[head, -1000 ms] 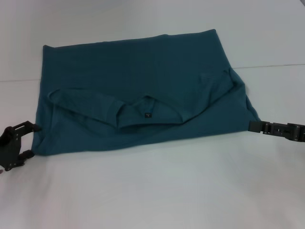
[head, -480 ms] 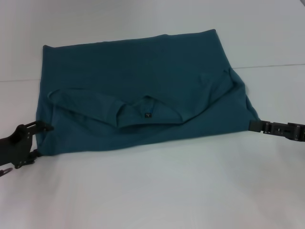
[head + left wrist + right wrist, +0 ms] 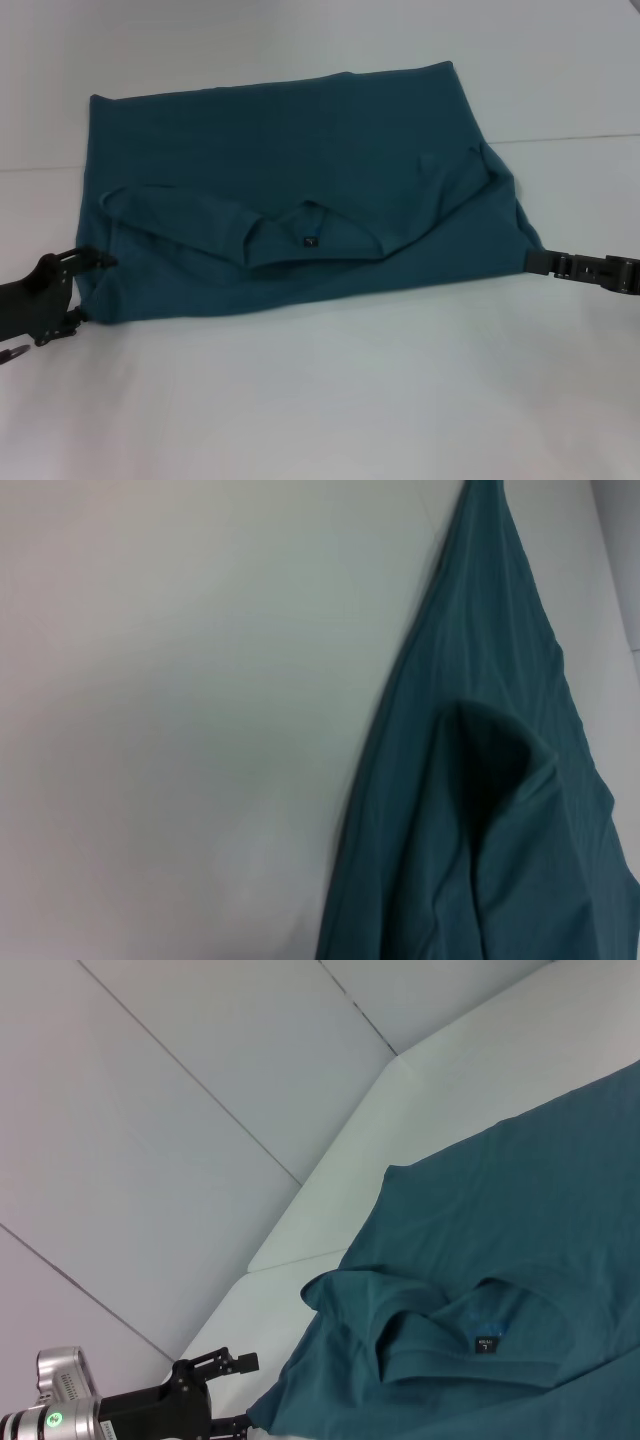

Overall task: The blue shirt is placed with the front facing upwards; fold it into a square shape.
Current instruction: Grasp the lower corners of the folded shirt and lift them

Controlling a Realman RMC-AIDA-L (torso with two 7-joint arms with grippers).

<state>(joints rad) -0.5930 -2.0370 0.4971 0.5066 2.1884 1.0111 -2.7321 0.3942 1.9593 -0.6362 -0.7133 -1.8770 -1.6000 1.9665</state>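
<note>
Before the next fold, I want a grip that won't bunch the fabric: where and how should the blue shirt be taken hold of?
Probably at its two near corners. The blue shirt lies flat, already folded, collar facing up. The left gripper is open at the near left corner; the right gripper is at the near right edge. Come in low from each side, pinching all the layers.

A bare test room or lab is suggested. A plain white counter (image 3: pixel 330 400) is seen, backed by pale panelled walls (image 3: pixel 150 1140) with thin seams.
</note>
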